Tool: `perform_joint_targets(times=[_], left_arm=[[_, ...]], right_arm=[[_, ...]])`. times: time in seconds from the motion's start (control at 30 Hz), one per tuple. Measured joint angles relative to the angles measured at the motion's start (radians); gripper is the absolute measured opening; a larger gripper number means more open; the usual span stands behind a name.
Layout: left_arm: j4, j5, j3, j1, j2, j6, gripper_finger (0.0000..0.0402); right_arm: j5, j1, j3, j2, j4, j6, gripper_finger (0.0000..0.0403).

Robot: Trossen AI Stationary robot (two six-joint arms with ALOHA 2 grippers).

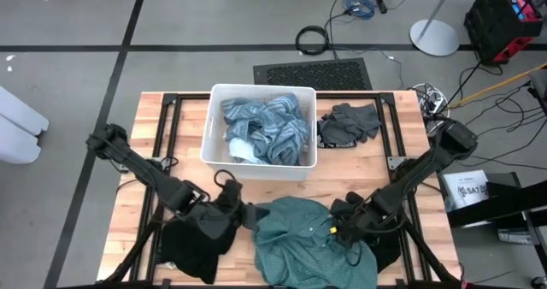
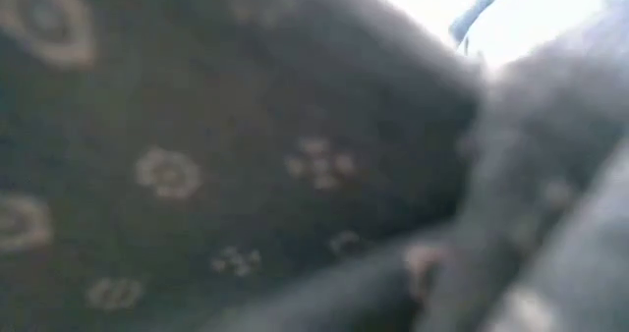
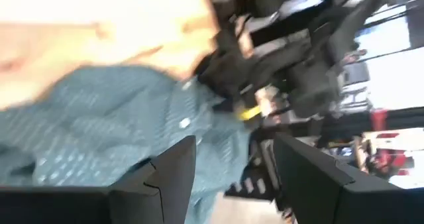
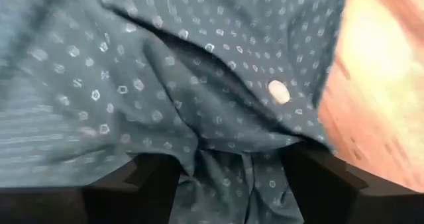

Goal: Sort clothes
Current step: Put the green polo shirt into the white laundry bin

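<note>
A teal patterned shirt (image 1: 308, 242) lies spread on the table's near middle. It also fills the right wrist view, and the low view shows little but dark patterned cloth (image 2: 197, 175) close up. My left gripper (image 3: 235, 177) is open at the shirt's left edge (image 1: 256, 216), with nothing between its fingers. My right gripper (image 4: 232, 184) is open and points down over the shirt's right part (image 1: 340, 227). A ridge of the cloth (image 4: 225, 164) runs between its fingers. A black garment (image 1: 192, 246) lies at the near left, under my left arm. My right gripper stands from above with one finger (image 4: 152, 184) on either side of a raised fold of the teal shirt (image 4: 225, 164), which lies slack on the table. I cannot tell whether the fingers touch the cloth.
A white bin (image 1: 214, 148) at the table's far middle holds blue-striped and light blue clothes (image 1: 265, 131). A dark grey garment (image 1: 350, 122) lies right of the bin. Bare wood shows between the bin and the shirt (image 1: 342, 182).
</note>
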Motion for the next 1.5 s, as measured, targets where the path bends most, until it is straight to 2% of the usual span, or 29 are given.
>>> perform_joint_targets(times=[0.2, 0.3, 0.4, 0.6, 0.63, 1.0, 1.17, 1.23, 1.37, 1.5], left_arm=[[0.117, -0.08, 0.001, 0.0, -0.06, 0.119, 0.0211], [0.131, -0.098, 0.001, 0.0, -0.074, 0.145, 0.0211], [0.135, -0.105, 0.001, 0.0, -0.082, 0.16, 0.0211], [0.131, -0.105, 0.001, 0.0, -0.079, 0.16, 0.0211], [0.131, -0.105, 0.001, 0.0, -0.08, 0.161, 0.0211], [0.132, -0.105, 0.001, -0.001, -0.08, 0.166, 0.0211], [0.133, -0.105, 0.001, -0.002, -0.08, 0.166, 0.0211], [0.133, -0.105, 0.001, -0.002, -0.08, 0.166, 0.0211], [0.133, -0.105, 0.001, -0.002, -0.08, 0.166, 0.0211], [0.132, -0.101, 0.001, -0.002, -0.08, 0.166, 0.0211]], right_arm=[[-0.019, -0.004, 0.01, 0.149, 0.072, 0.027, 0.0237], [-0.016, -0.005, 0.025, 0.188, 0.076, 0.077, 0.022], [-0.003, -0.006, 0.033, 0.189, 0.054, 0.114, 0.0175], [0.013, -0.025, 0.037, 0.113, 0.019, 0.104, 0.0029], [0.016, -0.029, 0.037, 0.095, 0.014, 0.093, 0.0017], [0.009, -0.008, 0.042, -0.191, 0.012, 0.224, 0.0002], [-0.08, -0.008, 0.042, -0.295, 0.105, 0.337, 0.0001], [-0.076, -0.013, 0.042, -0.31, 0.202, 0.364, 0.0001], [0.028, -0.045, 0.044, -0.307, 0.422, 0.35, 0.0001], [0.047, -0.124, 0.045, -0.263, 0.413, 0.321, 0.0001]])
